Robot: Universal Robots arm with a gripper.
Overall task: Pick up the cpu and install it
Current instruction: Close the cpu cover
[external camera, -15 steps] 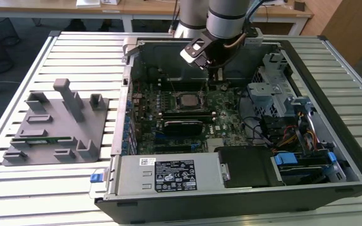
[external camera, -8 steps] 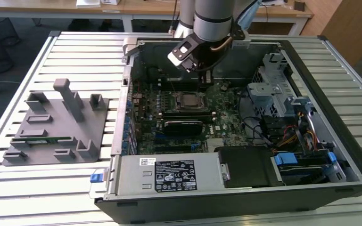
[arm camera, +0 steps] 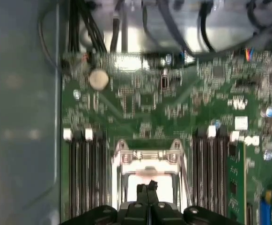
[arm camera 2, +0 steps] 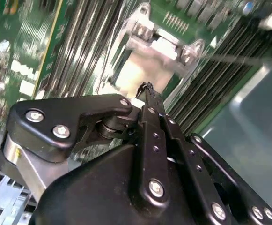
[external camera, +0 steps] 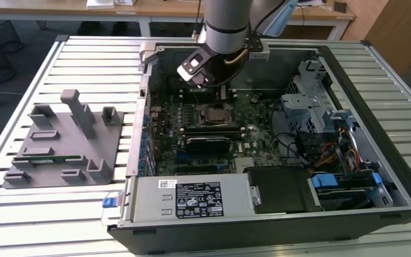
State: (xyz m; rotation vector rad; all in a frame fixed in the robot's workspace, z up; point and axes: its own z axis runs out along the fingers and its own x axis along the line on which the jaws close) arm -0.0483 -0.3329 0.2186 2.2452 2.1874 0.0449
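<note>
Fingers (arm camera: 142,192) seemingly over socket (arm camera: 147,156)

socket frame (arm camera: 147,157): metal, just ahead of the fingers (arm camera: 143,193)
memory slots (arm camera: 86,178): banks flanking the fingers on both sides
coin battery (arm camera: 99,78): on the motherboard (arm camera: 145,108), well beyond the fingers
grey fixture (external camera: 62,144): outside the PC case (external camera: 263,235), well apart from the fingers
memory stick (external camera: 55,158): green, lying in the fixture

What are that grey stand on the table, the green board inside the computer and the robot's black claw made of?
Grey stand: likely plastic, matte; uniform dull grey, blocky moulded shapes.
Green board: seemingly lacquered circuit-board laminate, slightly glossy, dotted with silvery solder.
Gripper: probably metal with a black satin coating, links fastened by bright screws; hard plastic is possible.
</note>
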